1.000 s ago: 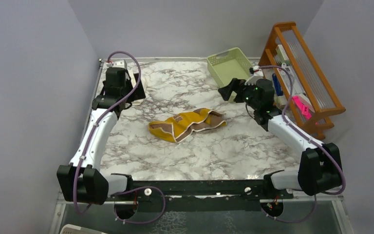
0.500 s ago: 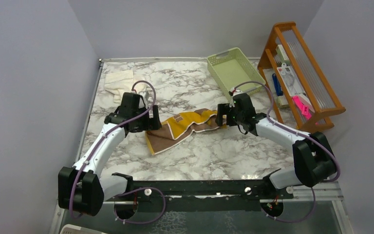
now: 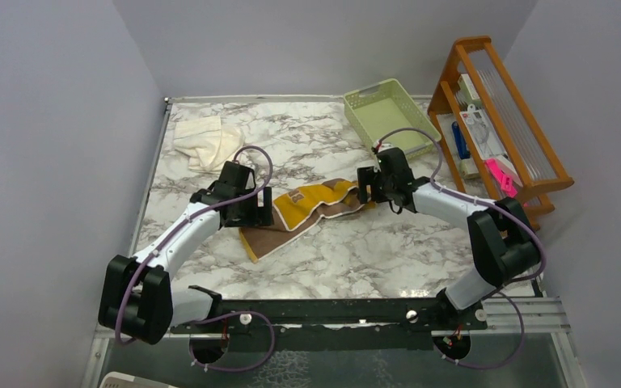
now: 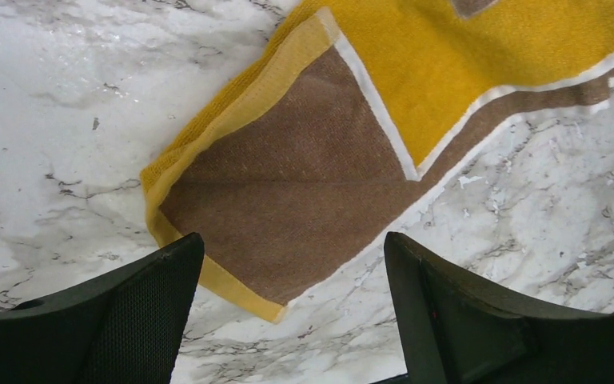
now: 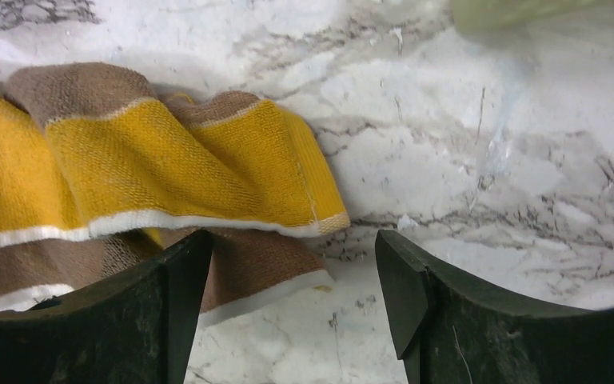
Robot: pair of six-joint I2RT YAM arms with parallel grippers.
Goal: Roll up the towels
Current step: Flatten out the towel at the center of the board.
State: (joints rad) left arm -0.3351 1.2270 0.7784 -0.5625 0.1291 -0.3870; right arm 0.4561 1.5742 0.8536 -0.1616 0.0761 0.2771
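Note:
A mustard-yellow and tan-brown towel lies partly spread in the middle of the marble table. A crumpled cream-white towel lies at the back left. My left gripper is open over the towel's left end; its brown corner lies between the open fingers, not gripped. My right gripper is open at the towel's right end; the folded yellow and brown edge lies just ahead of the fingers.
A pale green plastic basket stands at the back right. A wooden rack with small items stands along the right edge. Grey walls close the table on three sides.
Both arms came in from the back corners to the towel's two ends. The towel went from a bunched heap to a longer, flatter strip. The cream towel became visible as the left arm left.

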